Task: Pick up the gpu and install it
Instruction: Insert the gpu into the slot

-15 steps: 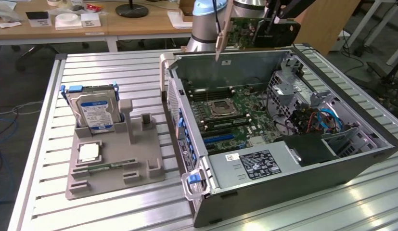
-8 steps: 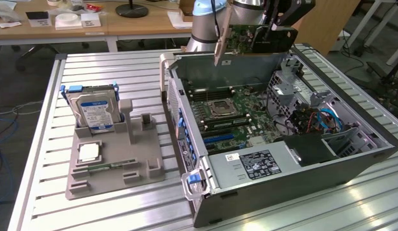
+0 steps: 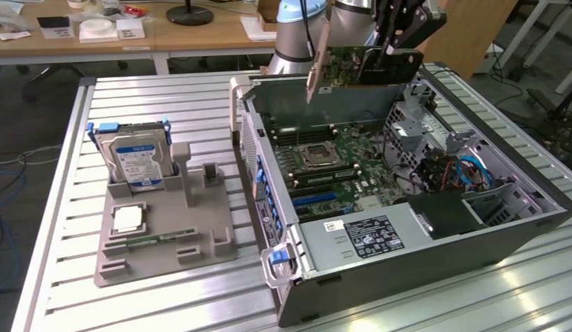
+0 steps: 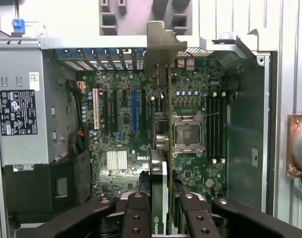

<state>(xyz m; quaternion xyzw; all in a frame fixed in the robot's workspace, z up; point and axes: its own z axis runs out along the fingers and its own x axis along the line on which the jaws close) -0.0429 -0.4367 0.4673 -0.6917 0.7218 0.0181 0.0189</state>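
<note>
Black screw-studded claw (image 4: 164, 183) — silver-blue arm (image 3: 293, 31) (cabled)

The hand (image 3: 389, 54) holds the gpu (image 3: 346, 66) upright above the open computer case (image 3: 424, 259), clear of its motherboard (image 3: 346, 169).

A silvery ribbed metal table (image 3: 156, 104) carries two things set just beside each other. Towards the exterior view's left is a flat grey plastic parts holder (image 3: 175, 207). Towards the right, a big dark grey computer tower case (image 3: 406, 270) lies on its side (open face up, circuit board showing).
</note>
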